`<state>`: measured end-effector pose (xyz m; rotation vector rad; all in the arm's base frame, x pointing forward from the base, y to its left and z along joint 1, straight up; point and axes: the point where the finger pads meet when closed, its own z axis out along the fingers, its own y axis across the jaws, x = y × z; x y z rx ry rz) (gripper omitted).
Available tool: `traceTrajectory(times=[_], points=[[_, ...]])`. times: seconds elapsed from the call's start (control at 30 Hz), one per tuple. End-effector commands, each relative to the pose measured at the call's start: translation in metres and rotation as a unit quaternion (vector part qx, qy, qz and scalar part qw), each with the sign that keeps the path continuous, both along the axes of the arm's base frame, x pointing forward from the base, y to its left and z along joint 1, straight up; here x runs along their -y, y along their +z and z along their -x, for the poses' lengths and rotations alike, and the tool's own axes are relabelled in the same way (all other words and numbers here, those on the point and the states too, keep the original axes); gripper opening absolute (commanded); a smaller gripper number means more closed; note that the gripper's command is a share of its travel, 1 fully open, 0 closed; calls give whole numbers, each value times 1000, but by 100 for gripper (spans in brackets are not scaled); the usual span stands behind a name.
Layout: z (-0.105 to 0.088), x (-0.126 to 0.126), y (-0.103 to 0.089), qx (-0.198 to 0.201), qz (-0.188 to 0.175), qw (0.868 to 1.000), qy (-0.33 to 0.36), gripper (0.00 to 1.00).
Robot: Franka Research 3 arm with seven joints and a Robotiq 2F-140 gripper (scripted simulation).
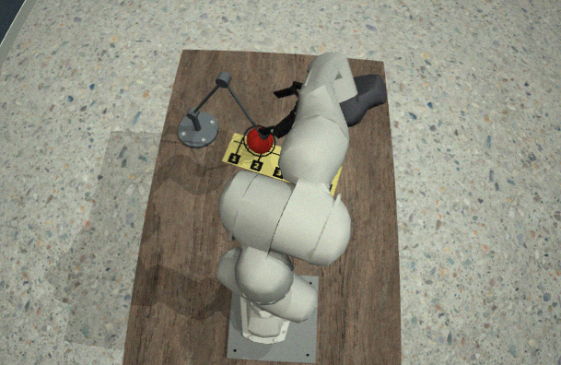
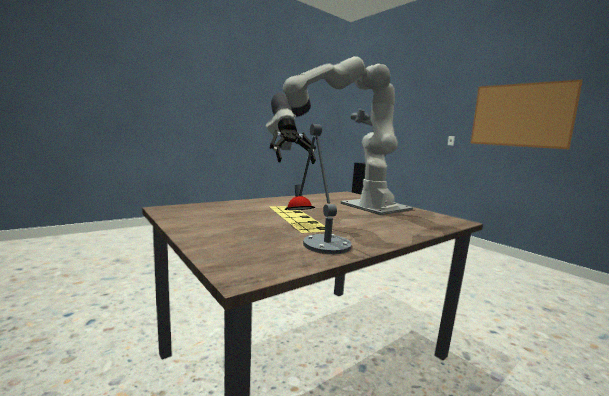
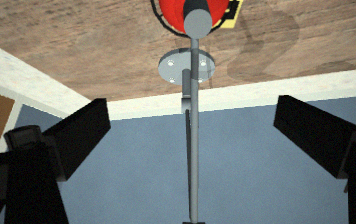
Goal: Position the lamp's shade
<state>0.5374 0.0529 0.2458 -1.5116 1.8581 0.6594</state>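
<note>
The lamp's red shade [image 1: 260, 142] [image 2: 300, 202] [image 3: 172, 11] hangs open side down above the yellow strip [image 1: 245, 162] [image 3: 228, 23]. In the top view it overlaps the line of mark 2; its exact rim height is hard to tell. The lamp's grey foot [image 1: 207, 134] [image 2: 315, 245] [image 3: 165, 70] stands left of the strip in the top view. The elbow [image 1: 223, 79] [image 2: 315, 130] is raised high. My gripper [image 1: 271, 112] [image 2: 296, 161] [image 3: 191, 112] is open, above the shade. In the wrist view the upper lamp rod [image 3: 195, 150] runs between the spread fingers, not gripped.
My arm [image 1: 311, 147] hides the strip's higher-numbered part in the top view. The arm's base plate [image 1: 307, 341] [image 2: 403, 206] is on the wooden bench [image 1: 357, 230] [image 2: 213, 240]. One finger is close to the shade's top and rod in the top view.
</note>
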Motion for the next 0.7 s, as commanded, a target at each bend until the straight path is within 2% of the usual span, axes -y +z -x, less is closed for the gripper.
traceTrajectory(times=[0.0,0.2,0.67], points=[[6,9,10,-6,-2,1000,1,100],[8,28,27,-1,0,1000,-1,100],[3,29,24,5,2,1000,-4,100]])
